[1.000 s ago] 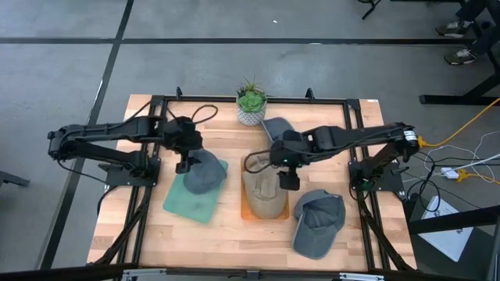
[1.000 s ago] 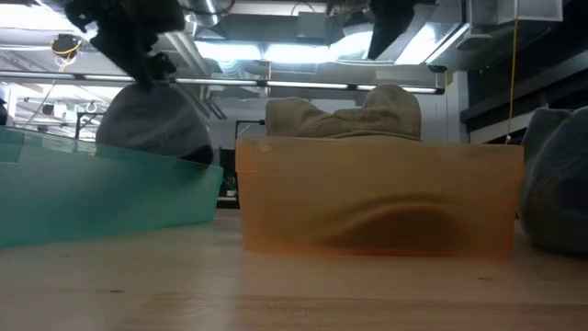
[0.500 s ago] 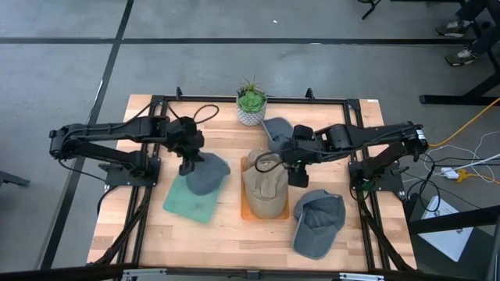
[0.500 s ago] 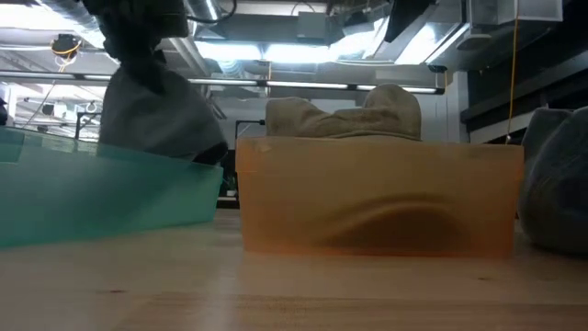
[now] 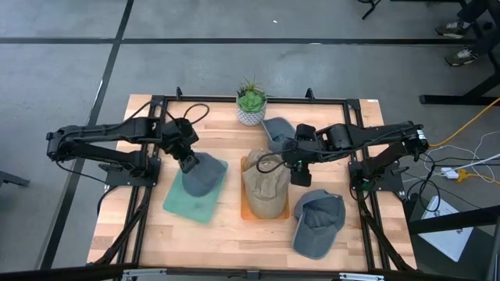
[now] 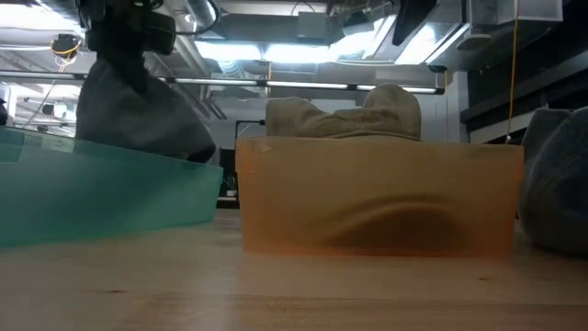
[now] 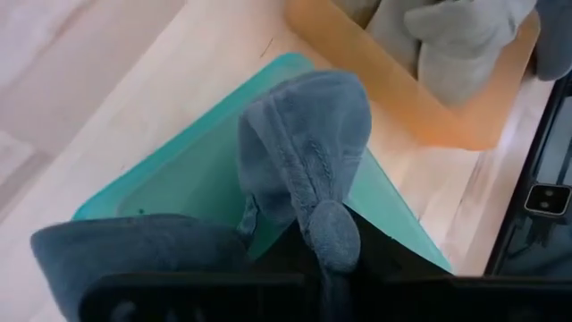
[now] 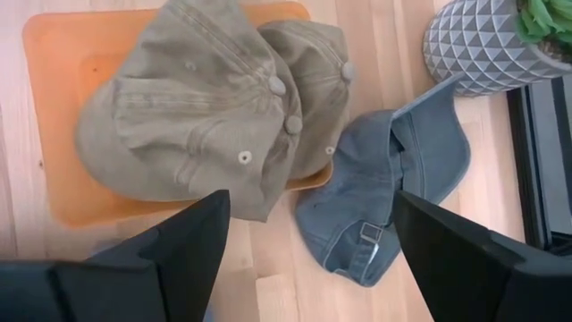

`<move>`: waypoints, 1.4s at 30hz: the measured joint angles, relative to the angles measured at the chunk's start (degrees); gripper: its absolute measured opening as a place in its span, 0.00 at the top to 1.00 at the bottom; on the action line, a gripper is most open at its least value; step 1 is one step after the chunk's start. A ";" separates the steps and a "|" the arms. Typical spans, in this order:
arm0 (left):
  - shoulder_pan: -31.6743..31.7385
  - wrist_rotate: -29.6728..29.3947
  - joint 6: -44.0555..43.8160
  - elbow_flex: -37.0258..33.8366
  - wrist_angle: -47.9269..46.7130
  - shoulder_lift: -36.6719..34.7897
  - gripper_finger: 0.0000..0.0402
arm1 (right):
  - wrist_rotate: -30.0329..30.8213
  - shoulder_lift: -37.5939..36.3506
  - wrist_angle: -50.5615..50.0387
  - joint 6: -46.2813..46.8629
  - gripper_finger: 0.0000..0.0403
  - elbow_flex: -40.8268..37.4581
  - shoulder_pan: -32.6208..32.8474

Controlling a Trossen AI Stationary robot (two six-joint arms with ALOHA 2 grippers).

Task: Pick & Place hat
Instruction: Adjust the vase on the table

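Since a second ago the left gripper [image 5: 190, 163] has pinched the blue-grey hat [image 5: 205, 173] over the teal tray [image 5: 181, 203], a thin fabric hold that may slip, while the right gripper [image 5: 299, 177] waits spread beside the tan hats [image 5: 264, 187].

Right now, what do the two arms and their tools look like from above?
Both arms are matte black, built of slim jointed links. A black cable loops off the left arm near its wrist and another off the right arm. The left tool and right tool are blocky, with dark flat fingers.
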 joint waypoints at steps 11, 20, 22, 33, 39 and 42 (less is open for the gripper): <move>0.10 -1.29 8.29 -1.76 1.22 0.67 0.89 | -0.01 0.00 -2.72 -0.28 0.23 0.00 0.00; 0.07 -1.30 10.23 -1.76 1.89 1.09 0.58 | 1.97 -5.64 -0.68 0.64 0.23 -6.27 -0.02; 0.04 -1.26 11.23 -1.76 2.83 1.09 0.51 | 1.98 -9.03 2.65 2.03 0.23 -11.04 -0.39; 0.04 -1.09 14.23 -1.76 5.02 1.09 0.35 | 6.92 -23.06 24.99 11.87 0.23 -37.91 -6.65; 0.04 -1.11 14.61 -1.76 5.03 1.09 0.36 | 10.28 -22.66 31.59 15.72 0.23 -44.45 -12.09; 0.04 -1.22 15.13 -1.76 5.03 1.09 0.35 | 10.47 -22.60 33.60 16.64 0.23 -46.80 -14.23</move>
